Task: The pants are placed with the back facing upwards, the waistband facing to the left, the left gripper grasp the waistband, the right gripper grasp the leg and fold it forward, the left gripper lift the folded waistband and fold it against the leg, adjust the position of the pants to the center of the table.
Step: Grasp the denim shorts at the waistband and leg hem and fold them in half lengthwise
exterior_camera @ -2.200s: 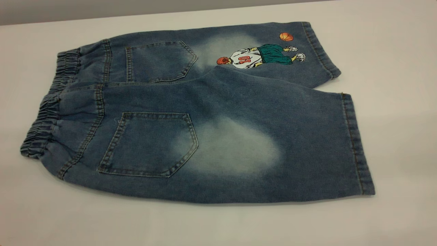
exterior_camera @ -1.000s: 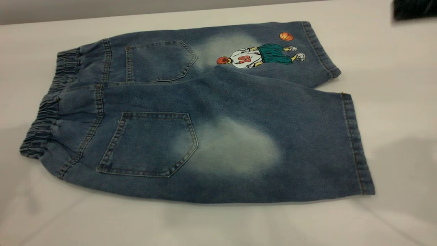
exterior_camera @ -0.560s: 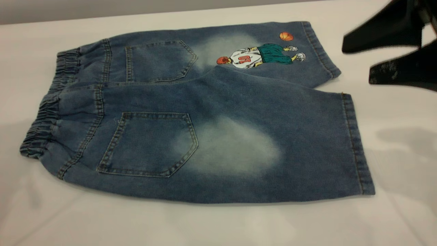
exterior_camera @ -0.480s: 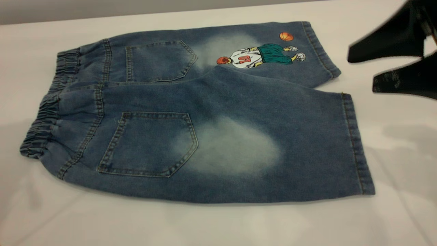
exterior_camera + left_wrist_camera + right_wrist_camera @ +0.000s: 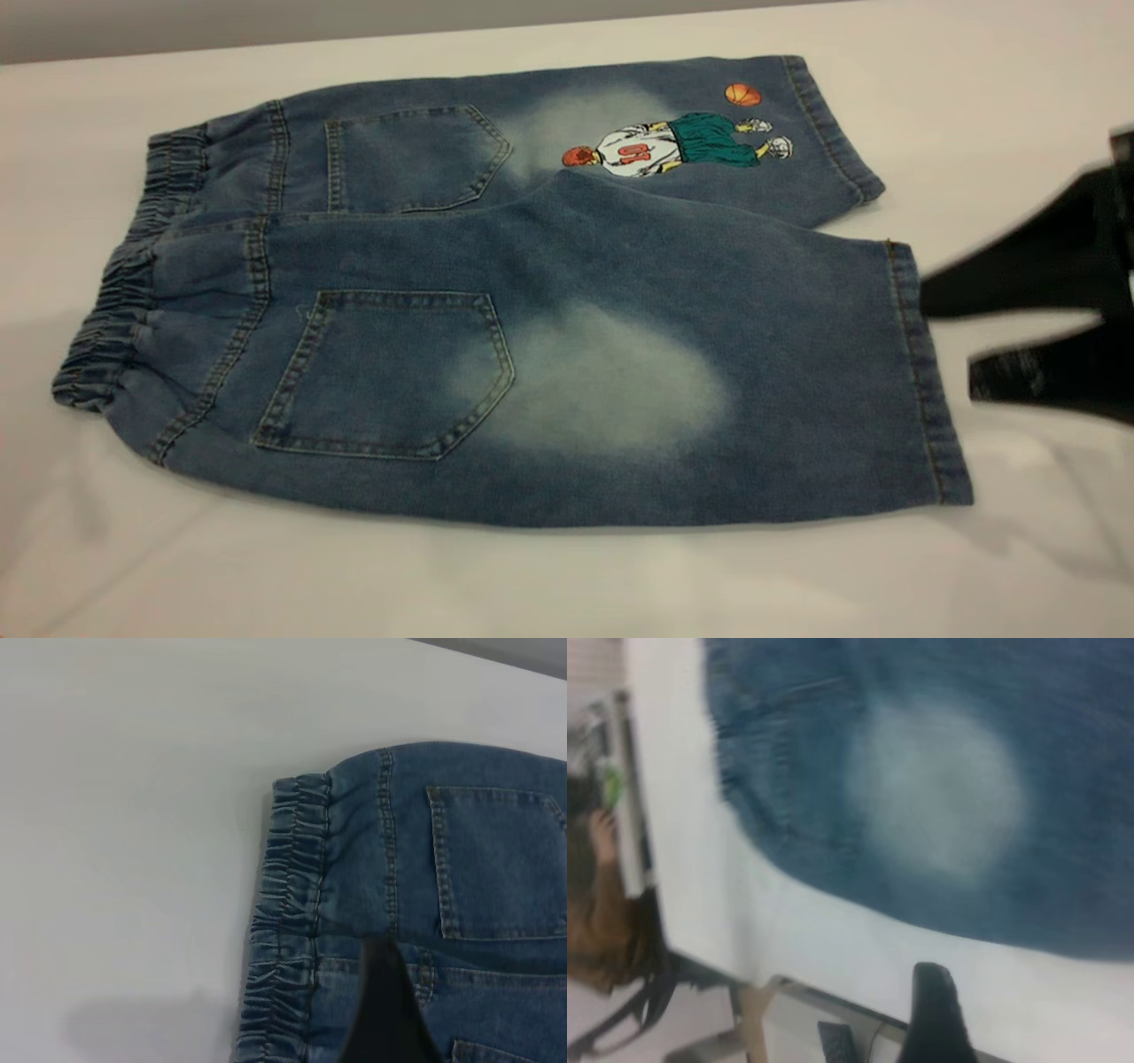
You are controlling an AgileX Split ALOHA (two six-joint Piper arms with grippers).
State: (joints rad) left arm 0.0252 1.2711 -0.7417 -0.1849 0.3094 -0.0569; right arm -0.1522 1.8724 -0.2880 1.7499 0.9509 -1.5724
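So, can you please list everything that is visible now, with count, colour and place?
pants: one, blue denim, flat on the table, waistband at the exterior view's left
basketball-player print: one, white, green and orange, on the far leg
table: one, white, under the pants
person: one, beyond the table edge in the right wrist view
left end effector: one, black, above the waistband
right end effector: one, black, open, beside the near leg's hem

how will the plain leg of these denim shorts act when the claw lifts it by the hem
The leg lies flat and limp, so it will probably drape. Its stitched hem looks thicker, likely giving the open right gripper firmer hold. Likely light.
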